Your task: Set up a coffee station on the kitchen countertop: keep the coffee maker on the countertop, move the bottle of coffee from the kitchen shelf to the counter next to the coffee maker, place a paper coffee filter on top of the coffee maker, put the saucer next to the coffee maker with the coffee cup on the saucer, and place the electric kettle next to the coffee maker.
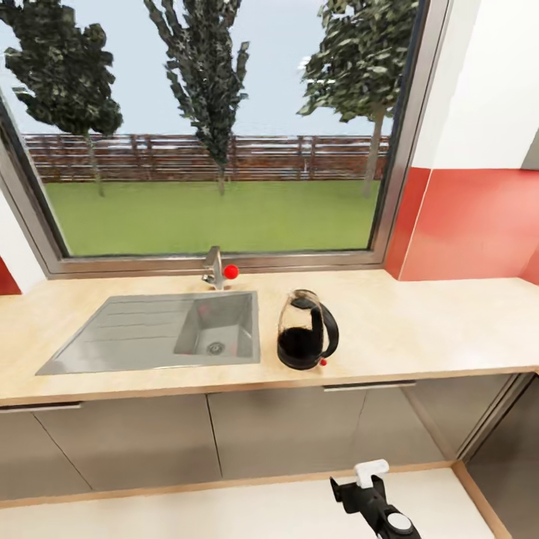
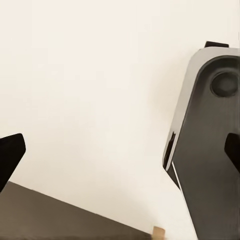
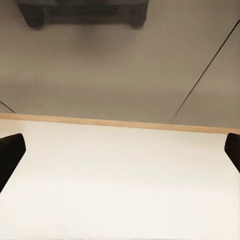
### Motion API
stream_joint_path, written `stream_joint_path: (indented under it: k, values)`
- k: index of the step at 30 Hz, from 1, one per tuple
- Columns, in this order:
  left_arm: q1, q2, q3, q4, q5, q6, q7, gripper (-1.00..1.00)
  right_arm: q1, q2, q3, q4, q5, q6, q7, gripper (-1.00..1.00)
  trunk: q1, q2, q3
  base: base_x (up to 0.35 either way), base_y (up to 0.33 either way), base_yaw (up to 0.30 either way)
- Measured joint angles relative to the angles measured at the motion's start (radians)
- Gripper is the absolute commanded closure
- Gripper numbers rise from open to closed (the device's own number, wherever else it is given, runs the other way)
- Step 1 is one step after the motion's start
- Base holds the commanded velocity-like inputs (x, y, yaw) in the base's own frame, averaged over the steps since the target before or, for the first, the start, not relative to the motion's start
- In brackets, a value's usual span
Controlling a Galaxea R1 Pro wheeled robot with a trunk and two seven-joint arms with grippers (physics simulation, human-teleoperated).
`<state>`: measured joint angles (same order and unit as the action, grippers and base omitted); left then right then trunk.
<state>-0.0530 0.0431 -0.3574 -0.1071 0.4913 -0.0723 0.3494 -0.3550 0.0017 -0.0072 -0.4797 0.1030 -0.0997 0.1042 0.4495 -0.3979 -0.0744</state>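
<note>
Kettle [image 1: 307, 332] stood on counter [image 1: 449, 322]: glass, fragile, slick; loop handle safest. Both claws [image 2: 120, 150] [image 3: 120, 150] spread, empty

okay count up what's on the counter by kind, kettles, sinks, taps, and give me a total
Kettle: 1
Sink: 1
Tap, with a red knob: 1
Total: 3, all on the countertop.
</note>
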Motion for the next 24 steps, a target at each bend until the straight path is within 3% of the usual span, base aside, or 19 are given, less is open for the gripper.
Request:
stream_joint_path:
  k: [5,7,11,18,24]
  values:
    - [0.000,-0.002,0.000,0.000,0.000,0.000,0.002,-1.00,0.001,0.000,0.001,0.028,0.001,0.000,0.002,-1.00,0.000,0.000,0.000,-0.094,-0.278,0.168]
    - [0.000,-0.002,0.001,0.000,0.000,0.000,0.002,-1.00,0.003,0.000,0.000,0.188,0.003,0.000,0.003,-1.00,0.000,0.000,0.000,-0.152,-0.270,0.032]
    - [0.000,-0.002,0.002,0.000,0.003,0.000,0.004,-1.00,0.001,-0.005,0.000,0.188,0.004,0.002,-0.004,-1.00,0.000,0.000,0.000,-0.178,-0.260,0.004]
    - [0.000,-0.002,0.002,0.000,0.042,-0.001,0.002,-1.00,0.001,-0.001,0.003,0.188,0.006,0.004,-0.005,-1.00,0.000,0.000,0.000,-0.179,-0.252,0.001]
    - [0.000,-0.002,0.000,0.000,0.050,-0.002,0.000,-1.00,0.001,0.000,0.007,0.185,0.005,0.004,0.000,-1.00,0.000,0.000,0.000,-0.057,-0.073,0.000]
